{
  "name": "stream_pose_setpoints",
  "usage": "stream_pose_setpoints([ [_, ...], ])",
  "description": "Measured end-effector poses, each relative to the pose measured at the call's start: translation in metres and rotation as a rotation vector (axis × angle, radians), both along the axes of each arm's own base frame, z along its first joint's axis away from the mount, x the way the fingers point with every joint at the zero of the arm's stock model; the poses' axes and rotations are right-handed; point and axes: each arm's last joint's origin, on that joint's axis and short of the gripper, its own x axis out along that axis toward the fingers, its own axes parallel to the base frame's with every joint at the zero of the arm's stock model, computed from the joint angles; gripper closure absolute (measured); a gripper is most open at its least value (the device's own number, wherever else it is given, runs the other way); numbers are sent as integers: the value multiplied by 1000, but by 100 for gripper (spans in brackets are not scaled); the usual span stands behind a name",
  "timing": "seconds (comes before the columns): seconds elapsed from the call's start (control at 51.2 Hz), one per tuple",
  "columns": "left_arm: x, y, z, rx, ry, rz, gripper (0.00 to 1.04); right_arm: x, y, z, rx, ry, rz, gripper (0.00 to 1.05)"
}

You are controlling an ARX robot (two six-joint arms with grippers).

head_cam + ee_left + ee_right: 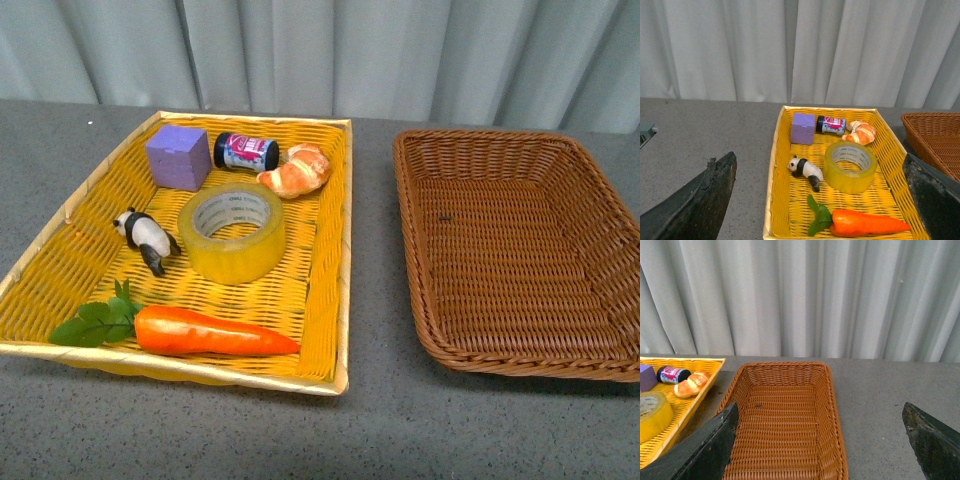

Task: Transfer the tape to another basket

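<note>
The tape [232, 232], a wide yellowish roll with a white core, lies flat in the middle of the yellow woven tray [330, 290]. It also shows in the left wrist view as the tape [850, 166] and, at the edge of the right wrist view, the tape [652, 415]. The brown wicker basket [420, 260] stands to the tray's right with nothing in it; the basket [830, 410] sits in the lower middle of the right wrist view. My left gripper [822, 210] hangs open, high, short of the tray's near end. My right gripper [820, 447] is open high, short of the basket's near side. Neither arm shows in the front view.
In the yellow tray [774, 165] lie a toy panda [146, 238], a carrot [205, 331], a purple cube [179, 156], a small dark jar [245, 151] and a croissant [296, 169]. A grey curtain [400, 50] closes the back. Grey tabletop [375, 300] separates tray and basket.
</note>
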Motion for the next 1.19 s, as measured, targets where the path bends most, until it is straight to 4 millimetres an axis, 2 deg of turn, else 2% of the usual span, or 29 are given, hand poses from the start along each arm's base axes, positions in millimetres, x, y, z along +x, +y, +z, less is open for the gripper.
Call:
stream_pose_setpoints([
  [0.371, 0, 0, 0, -2, 6, 8, 6, 0, 0, 0, 0, 0, 0, 9],
  [0.469, 6, 0, -2, -62, 194, 116, 6, 0, 0, 0, 0, 0, 0, 9],
  [0.547, 27, -4, 3, -112, 262, 85, 6, 0, 0, 0, 0, 0, 0, 9],
  [0.782, 90, -17, 19, -170, 299, 2, 6, 0, 0, 0, 0, 0, 0, 9],
  [0.938, 132, -25, 10, -195, 412, -27, 6, 0, 0, 0, 0, 0, 0, 9],
  [0.997, 155, -31, 3, -205, 490, -33, 6, 0, 0, 0, 0, 0, 0, 9],
  [1.192, 199, -46, -13, -196, 614, -64, 6, 0, 0, 0, 0, 0, 0, 9],
])
